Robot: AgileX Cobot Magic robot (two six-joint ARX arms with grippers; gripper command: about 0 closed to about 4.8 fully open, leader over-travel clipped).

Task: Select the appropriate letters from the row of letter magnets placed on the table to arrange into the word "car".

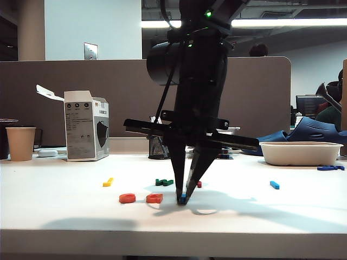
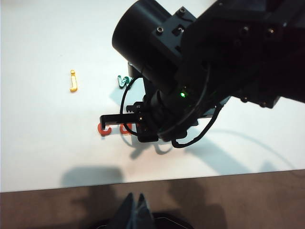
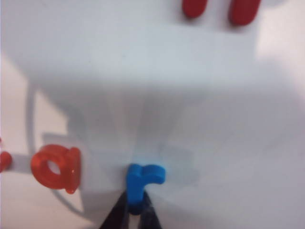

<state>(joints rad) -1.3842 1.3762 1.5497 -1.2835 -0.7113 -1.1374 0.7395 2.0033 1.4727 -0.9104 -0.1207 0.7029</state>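
My right gripper [image 1: 182, 199] points down at the table [image 1: 65, 211] and is shut on the stem of the light blue "r" [image 3: 144, 175], which sits at the surface. Just to the left of it lie the orange "a" [image 1: 154, 198] and the orange-red "c" [image 1: 127, 198], side by side in a row. The right wrist view shows the "a" [image 3: 56, 166] close beside the "r", with the "c" [image 3: 4, 160] at the picture's edge. My left gripper [image 2: 137, 204] is shut and empty, hanging off the table's front edge over brown floor.
Behind the row lie a yellow letter [image 1: 108, 182], a green one [image 1: 164, 182], a dark red one [image 1: 199, 184] and a blue bar [image 1: 275, 184]. At the back stand a paper cup [image 1: 20, 143], a box [image 1: 85, 132], a mesh holder [image 1: 158, 146] and a white tray [image 1: 301, 153].
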